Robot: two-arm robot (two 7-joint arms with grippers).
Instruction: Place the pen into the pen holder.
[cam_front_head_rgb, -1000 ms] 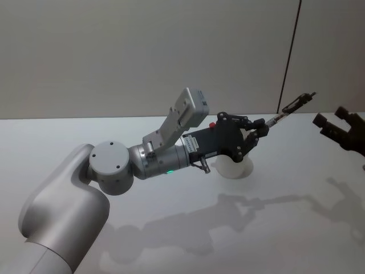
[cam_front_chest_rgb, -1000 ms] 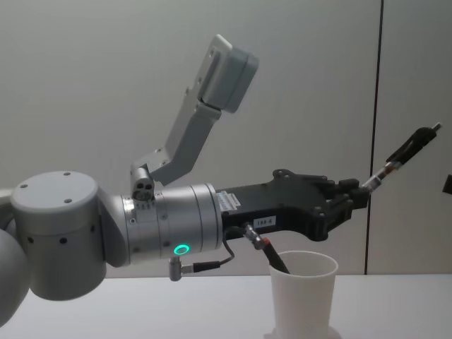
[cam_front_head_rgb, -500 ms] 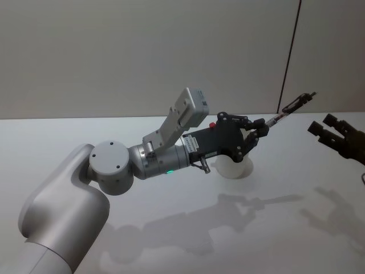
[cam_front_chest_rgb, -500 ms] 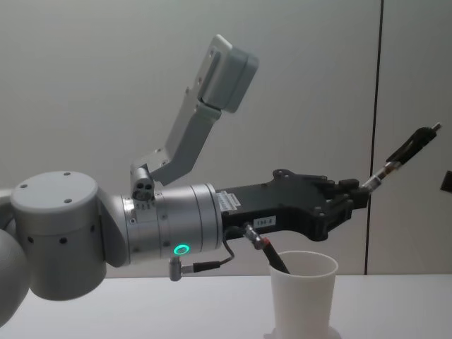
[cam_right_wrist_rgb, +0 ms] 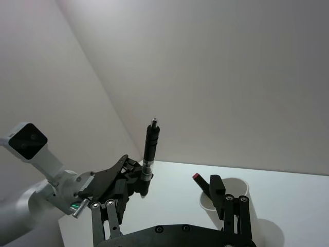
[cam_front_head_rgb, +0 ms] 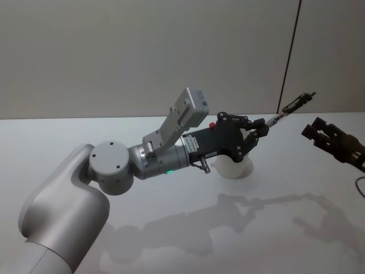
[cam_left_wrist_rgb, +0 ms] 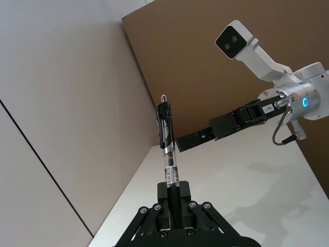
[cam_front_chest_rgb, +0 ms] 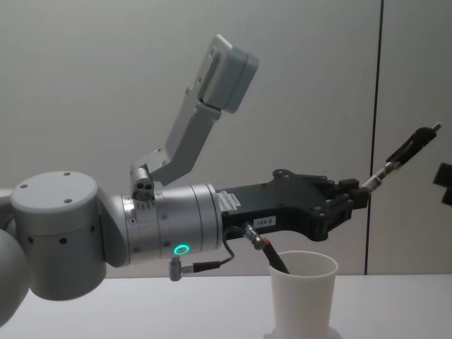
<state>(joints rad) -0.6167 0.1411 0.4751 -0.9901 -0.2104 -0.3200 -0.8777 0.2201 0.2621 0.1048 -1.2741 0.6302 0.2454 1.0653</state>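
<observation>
My left gripper is shut on the lower end of the pen, a black and clear pen that points up and to the right. The gripper hovers just above the pen holder, a white paper cup standing on the table. A dark stick with a red end leans out of the cup. My right gripper is open in the air to the right of the pen tip, apart from it.
The white table stretches around the cup and carries the arms' shadows. A grey wall with a dark vertical seam stands behind. My left arm's large silver joints fill the left foreground.
My right gripper has moved left, closer to the pen's tip. The left gripper, the pen and the cup have stayed where they were.
</observation>
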